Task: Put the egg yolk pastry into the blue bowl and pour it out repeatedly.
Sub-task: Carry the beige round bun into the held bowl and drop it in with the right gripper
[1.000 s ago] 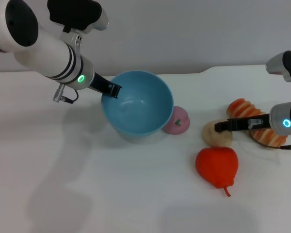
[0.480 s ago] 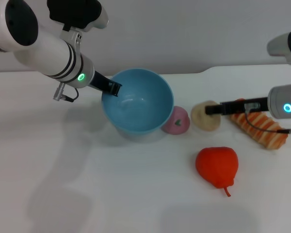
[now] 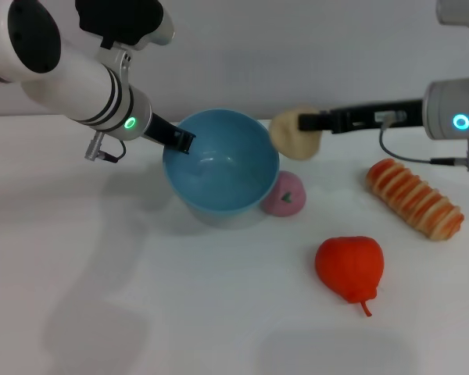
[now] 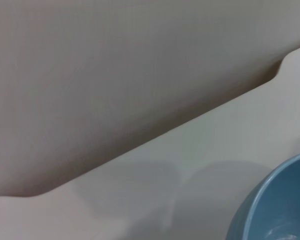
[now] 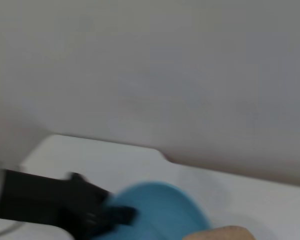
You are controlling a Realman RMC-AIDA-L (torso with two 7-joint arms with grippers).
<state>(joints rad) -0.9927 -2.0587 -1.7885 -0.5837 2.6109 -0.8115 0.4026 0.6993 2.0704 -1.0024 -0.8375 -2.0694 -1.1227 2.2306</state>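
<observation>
Egg yolk pastry (image 3: 294, 133): pale beige matte lump, rounded side facing the blue bowl (image 3: 219, 168), no clear long axis. It hangs above the table (image 3: 180, 312) just beside the bowl's rim, clamped in the right gripper (image 3: 306, 122). Left gripper (image 3: 181, 143) grips the bowl's opposite rim, fingers closed on it

In the left wrist view the blue bowl (image 4: 275, 205) is cut by the picture's edge, only a part of its rim and inner wall shows. In the right wrist view the egg yolk pastry (image 5: 225, 233) is cut at the lower edge, and the left gripper (image 5: 115, 215) looks blurred there. In the head view the blue bowl (image 3: 219, 168) hides a part of the pink ball (image 3: 285, 195). The right arm (image 3: 453, 117) is cut by the picture's edge.
</observation>
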